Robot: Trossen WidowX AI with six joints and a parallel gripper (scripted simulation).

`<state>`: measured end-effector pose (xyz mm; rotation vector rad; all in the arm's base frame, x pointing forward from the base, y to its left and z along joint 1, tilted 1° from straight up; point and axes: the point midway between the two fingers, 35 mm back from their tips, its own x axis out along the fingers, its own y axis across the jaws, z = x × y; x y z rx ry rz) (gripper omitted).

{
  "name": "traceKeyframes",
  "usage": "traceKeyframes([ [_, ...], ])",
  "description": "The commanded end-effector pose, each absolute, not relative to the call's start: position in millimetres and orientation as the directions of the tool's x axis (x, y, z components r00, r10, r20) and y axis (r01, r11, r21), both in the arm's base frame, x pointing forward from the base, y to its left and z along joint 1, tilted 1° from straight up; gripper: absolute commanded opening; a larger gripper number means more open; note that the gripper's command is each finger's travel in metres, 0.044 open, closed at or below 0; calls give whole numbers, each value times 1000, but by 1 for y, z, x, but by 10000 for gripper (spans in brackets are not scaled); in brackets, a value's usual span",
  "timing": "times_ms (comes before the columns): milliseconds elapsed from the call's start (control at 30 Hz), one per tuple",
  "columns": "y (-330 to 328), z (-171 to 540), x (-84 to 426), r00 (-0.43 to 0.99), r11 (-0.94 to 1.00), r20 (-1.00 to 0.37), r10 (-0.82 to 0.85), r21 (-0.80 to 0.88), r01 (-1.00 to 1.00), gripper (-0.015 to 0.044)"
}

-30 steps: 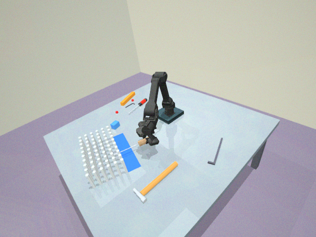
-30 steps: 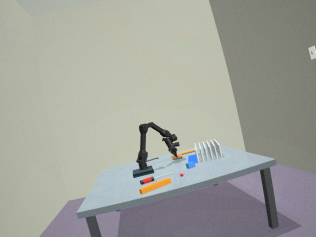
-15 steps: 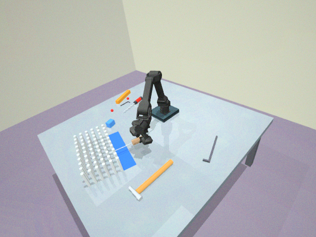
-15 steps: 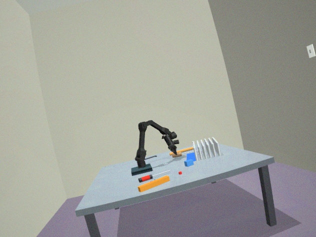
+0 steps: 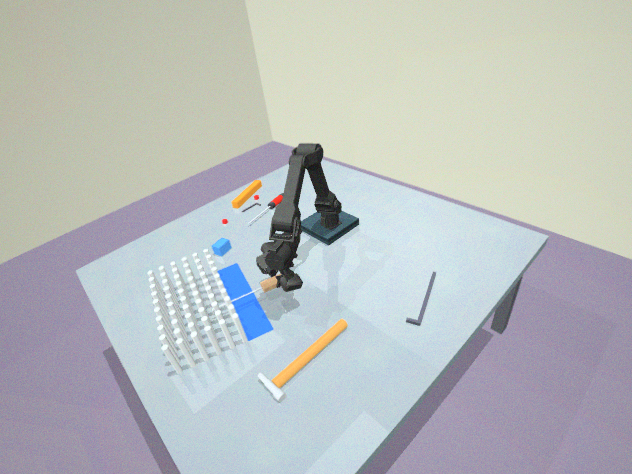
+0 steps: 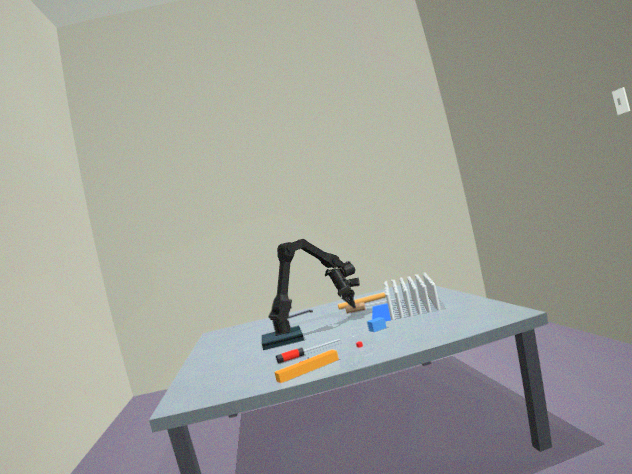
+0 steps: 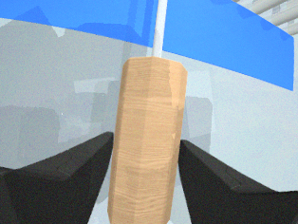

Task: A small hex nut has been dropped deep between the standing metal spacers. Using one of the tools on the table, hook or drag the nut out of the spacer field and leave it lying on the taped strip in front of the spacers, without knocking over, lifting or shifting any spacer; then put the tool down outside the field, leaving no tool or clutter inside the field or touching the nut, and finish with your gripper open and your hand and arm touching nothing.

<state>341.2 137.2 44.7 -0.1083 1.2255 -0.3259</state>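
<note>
My gripper [image 5: 280, 282] [image 6: 353, 305] [image 7: 145, 142] is shut on the wooden handle [image 5: 268, 284] [image 7: 151, 95] of a thin-shafted tool, low over the table beside the strip. The tool's pale shaft [image 5: 248, 294] [image 7: 159, 28] runs across the blue taped strip [image 5: 259, 323] [image 6: 380, 311] [image 7: 228, 43] toward the field. Its far end is lost among the white standing spacers [image 5: 199, 346] [image 6: 405, 298], so I cannot tell how deep it reaches. The spacers look upright in rows. The hex nut is not visible in any view.
A blue block [image 5: 221, 247] [image 6: 376, 324] stands near the field's corner. A hammer [image 5: 311, 352] lies on the field's other side, with an L-shaped bar [image 5: 426, 298] farther off. A red screwdriver [image 5: 276, 200] [image 6: 289, 355] and an orange bar [image 5: 247, 193] [image 6: 307, 366] lie near the base.
</note>
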Motion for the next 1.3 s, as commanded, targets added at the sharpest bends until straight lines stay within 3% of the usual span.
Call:
traceKeyframes([
  [0,137,46,347,305,949,-904,-301,-253,187,0],
  [1267,132,46,374,308,949,-903,-301,-253,187,0],
])
